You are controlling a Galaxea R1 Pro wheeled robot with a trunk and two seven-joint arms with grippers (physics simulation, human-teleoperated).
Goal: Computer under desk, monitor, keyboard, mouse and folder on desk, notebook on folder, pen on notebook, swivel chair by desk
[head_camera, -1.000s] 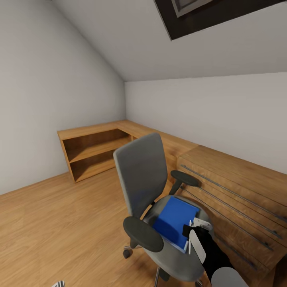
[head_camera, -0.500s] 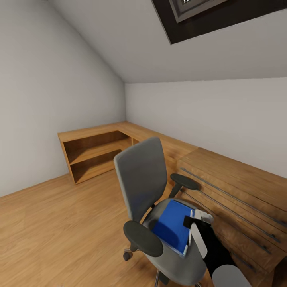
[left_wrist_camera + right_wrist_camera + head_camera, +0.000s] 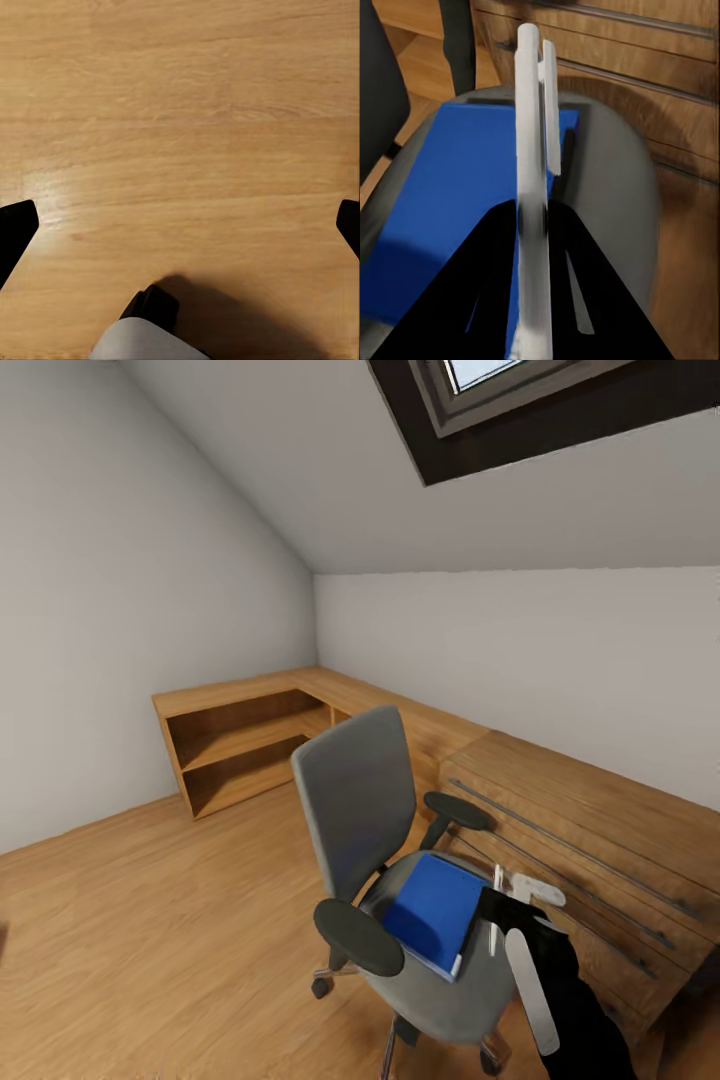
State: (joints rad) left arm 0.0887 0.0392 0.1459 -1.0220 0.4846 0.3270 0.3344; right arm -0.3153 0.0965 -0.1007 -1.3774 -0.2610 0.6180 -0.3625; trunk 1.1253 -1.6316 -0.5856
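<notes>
Head view shows the right gripper (image 3: 497,905), clamped on the pen (image 3: 495,909), has lifted clear of the folder (image 3: 434,912) below it on the swivel chair (image 3: 400,860), so the pen's collected; left gripper (image 3: 180,225) hangs open.

My head looks forward and down at the swivel chair (image 3: 400,860). My right wrist hangs close over its folder (image 3: 450,195), shared with the head. My left wrist faces floor (image 3: 180,112).

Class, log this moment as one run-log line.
right gripper: shut on pen | over folder | on swivel chair | left gripper: open, above floor
</notes>
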